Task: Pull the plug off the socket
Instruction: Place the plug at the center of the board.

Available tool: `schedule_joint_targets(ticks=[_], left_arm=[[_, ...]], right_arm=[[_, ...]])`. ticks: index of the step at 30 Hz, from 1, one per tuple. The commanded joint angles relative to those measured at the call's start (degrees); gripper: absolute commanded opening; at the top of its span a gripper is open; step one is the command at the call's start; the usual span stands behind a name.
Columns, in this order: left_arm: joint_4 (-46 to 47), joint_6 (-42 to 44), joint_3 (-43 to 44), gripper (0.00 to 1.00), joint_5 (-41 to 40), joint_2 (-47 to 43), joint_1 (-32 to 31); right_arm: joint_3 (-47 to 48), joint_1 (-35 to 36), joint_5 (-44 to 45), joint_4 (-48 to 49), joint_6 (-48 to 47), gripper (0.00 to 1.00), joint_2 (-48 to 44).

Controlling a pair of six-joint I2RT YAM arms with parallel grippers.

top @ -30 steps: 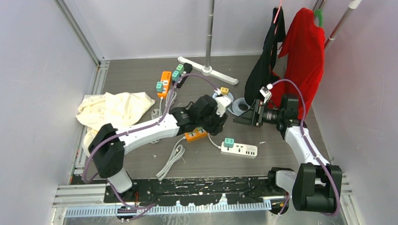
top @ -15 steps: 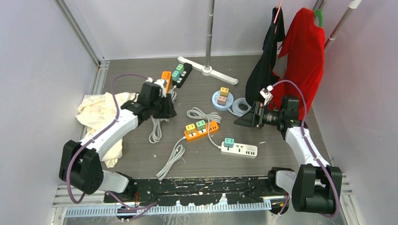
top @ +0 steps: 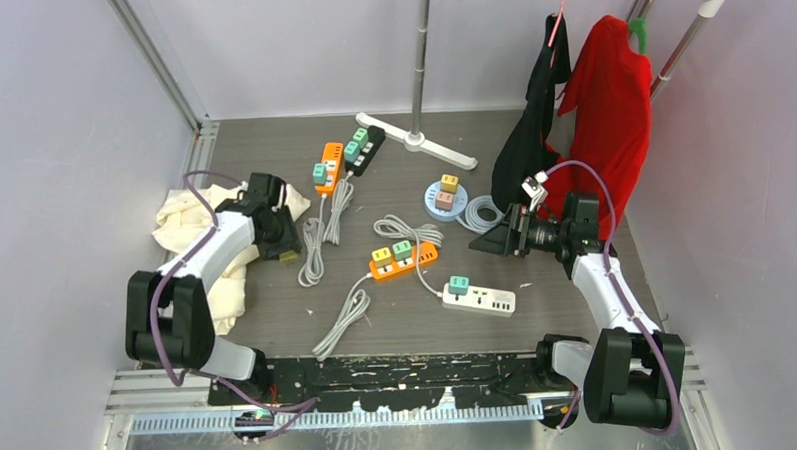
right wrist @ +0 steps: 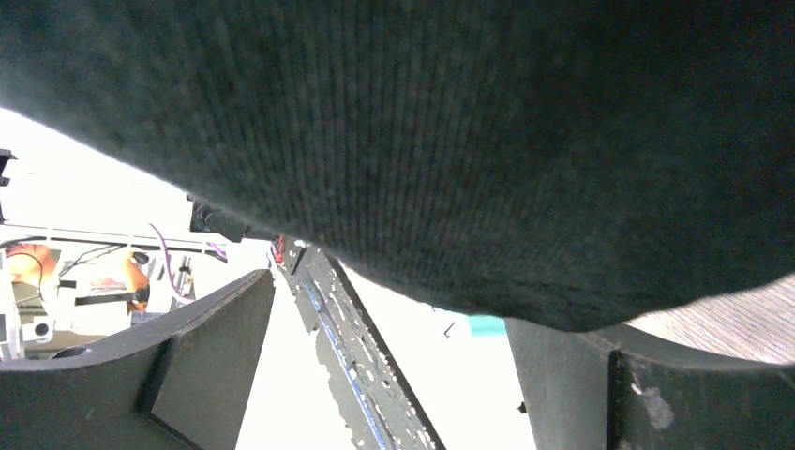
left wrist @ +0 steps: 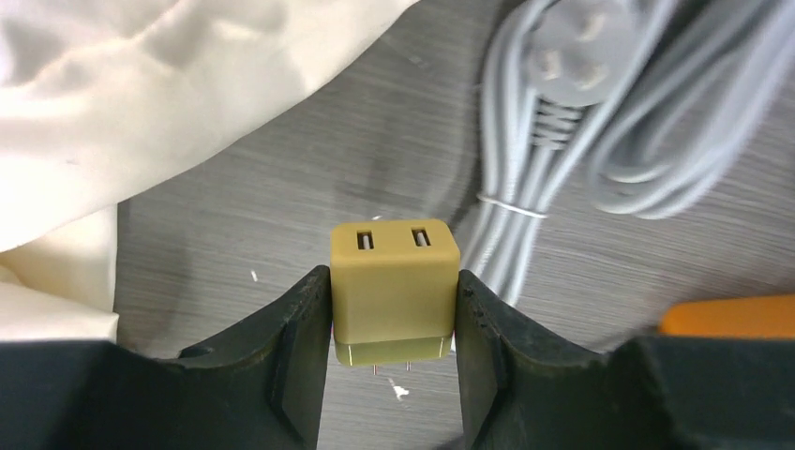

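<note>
Left arm: plug in hand, clear of every socket.

My left gripper (top: 283, 249) pinches the olive plug (left wrist: 394, 281) by its two sides, prongs pointing down, just above the grey floor. It sits at the left of the table, between the cream cloth (left wrist: 141, 84) and the coiled grey cable (left wrist: 572, 131), well apart from the orange power strip (top: 404, 259) at centre. My right gripper (top: 487, 242) hangs over the right side with its jaws spread wide and nothing between them. Dark fabric (right wrist: 422, 122) fills most of its wrist view.
</note>
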Motion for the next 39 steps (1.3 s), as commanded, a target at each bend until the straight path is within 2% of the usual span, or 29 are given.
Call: schedule_joint_targets(ticks=[1, 6, 8, 11, 12, 19, 25, 27, 29, 31, 34, 36, 39], left_arm=[[-4.3, -1.7, 1.3, 0.01, -2.7, 3.8, 2.1], [-3.6, -1.9, 1.3, 0.06, 1.3, 6.2, 4.7], [-3.0, -2.4, 1.1, 0.21, 3.4, 6.1, 6.1], [-2.7, -3.4, 0.7, 0.54, 3.2, 5.1, 7.2], [-2.8, -3.5, 0.6, 0.59, 2.9, 4.6, 7.5], [-4.1, -3.1, 1.6, 0.66, 4.5, 0.4, 8.7], [-1.3, -1.8, 3.0, 0.66, 10.5, -8.1, 8.7], [0.8, -1.6, 3.6, 0.66, 15.2, -10.8, 8.7], [4.0, -2.3, 4.6, 0.66, 23.3, -11.9, 8.7], [8.9, -4.3, 5.2, 0.69, 33.4, -12.6, 8.8], [19.0, -9.5, 5.4, 0.72, 43.7, -13.5, 8.7], [24.5, -12.5, 5.9, 0.72, 48.1, -13.7, 8.2], [28.8, -12.8, 8.1, 0.72, 51.1, -14.3, 5.5]], right_arm=[[1.8, -0.3, -0.1, 0.5, -1.5, 0.96, -0.9], [1.7, -0.4, -0.1, 0.4, -1.7, 0.96, -0.8], [1.7, -0.4, -0.2, 0.3, -1.7, 0.96, -0.8], [1.8, -0.5, -0.3, 0.3, -1.8, 0.96, -0.8], [1.9, -0.5, -0.4, 0.3, -1.8, 0.96, -0.8], [2.2, -0.5, -0.9, -0.2, -2.6, 0.96, -0.8], [4.6, -0.5, -1.5, -6.4, -8.9, 0.96, -0.7], [5.5, -0.5, -1.7, -8.8, -11.6, 0.96, -0.7], [6.7, -0.5, -1.7, -12.2, -15.2, 0.96, -0.6], [8.0, -0.5, -1.6, -16.4, -19.9, 0.96, -0.5], [10.0, -0.5, -1.1, -22.0, -26.3, 0.96, -0.4], [11.5, -0.5, -0.5, -25.8, -30.9, 0.96, -0.3], [13.2, -0.4, 0.3, -30.7, -36.3, 0.96, 0.0]])
